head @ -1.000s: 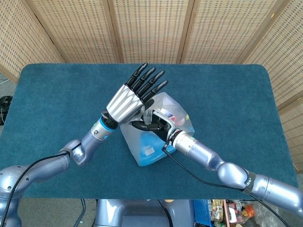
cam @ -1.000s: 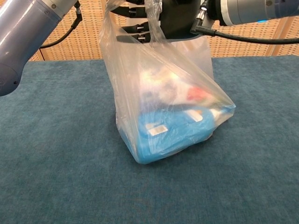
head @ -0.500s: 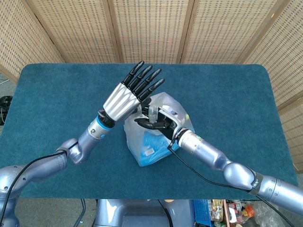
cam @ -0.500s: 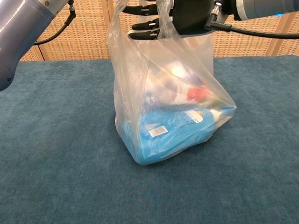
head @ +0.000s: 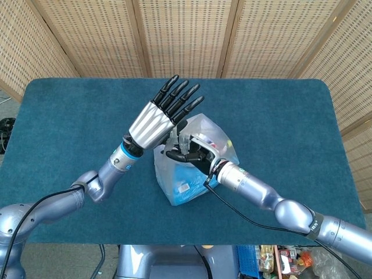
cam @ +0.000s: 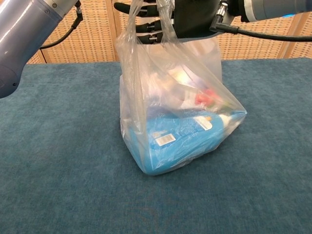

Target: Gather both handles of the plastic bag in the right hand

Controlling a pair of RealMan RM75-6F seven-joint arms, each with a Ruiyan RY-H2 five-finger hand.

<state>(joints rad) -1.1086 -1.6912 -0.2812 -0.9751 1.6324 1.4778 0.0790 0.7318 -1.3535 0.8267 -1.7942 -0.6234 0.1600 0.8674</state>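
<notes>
A clear plastic bag (head: 189, 177) (cam: 180, 122) stands on the blue table, holding a blue packet (cam: 180, 141) and something red. My right hand (head: 189, 154) (cam: 195, 19) grips the bag at its top. Two handle strips (cam: 163, 19) rise into its dark fingers and are pulled taut. My left hand (head: 160, 116) hovers just above and left of the bag's mouth, fingers spread and straight, holding nothing. In the chest view the left arm (cam: 24, 29) and the right hand show clearly.
The blue cloth-covered table (head: 70, 110) (cam: 53, 161) lies bare around the bag. Woven screen panels (head: 186, 35) stand behind its far edge. A black cable (head: 232, 209) hangs along my right forearm.
My right hand has pulled the handles upward, so the bag stands taller and tauter. The left hand stays spread above it, having shifted only slightly.
</notes>
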